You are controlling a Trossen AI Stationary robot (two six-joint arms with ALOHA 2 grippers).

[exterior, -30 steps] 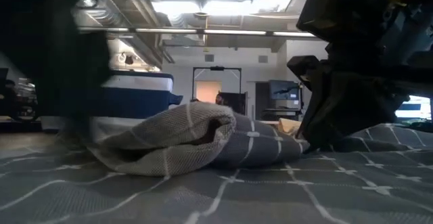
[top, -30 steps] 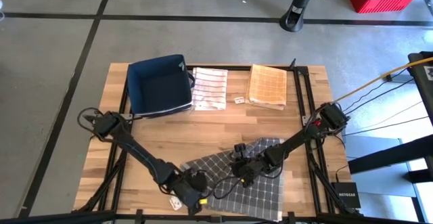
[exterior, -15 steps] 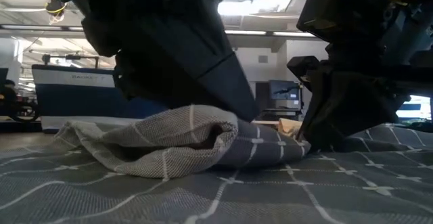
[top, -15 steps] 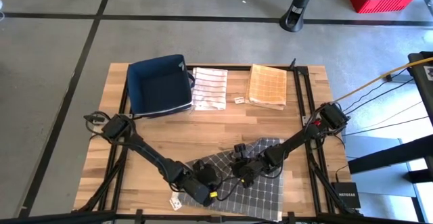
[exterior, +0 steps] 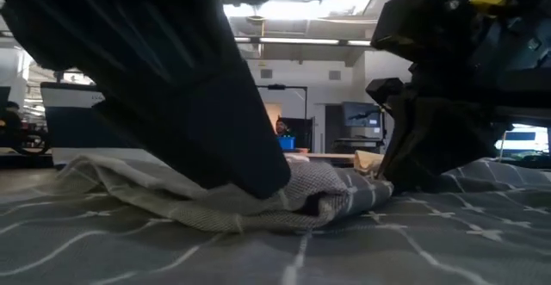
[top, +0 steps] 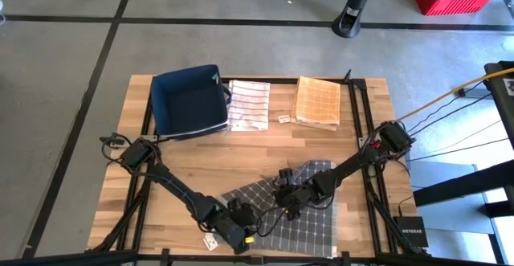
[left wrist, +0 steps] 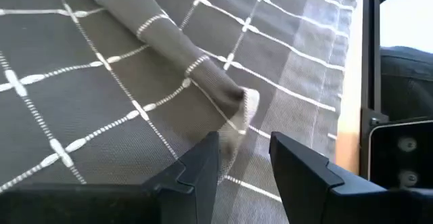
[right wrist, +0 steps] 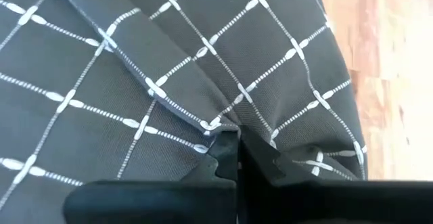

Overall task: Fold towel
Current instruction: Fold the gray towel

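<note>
Grey checked towel lies on the near half of the wooden table, a raised fold ridge running across it. Left gripper hovers low with fingers parted and empty; the ridge's loose corner lies just beyond the fingertips, its long axis running away from them at a slant. Right gripper is clamped on a pinch of towel at the ridge's other side. Judged from this, the left gripper is nearer the free corner and must advance forward to take it.
</note>
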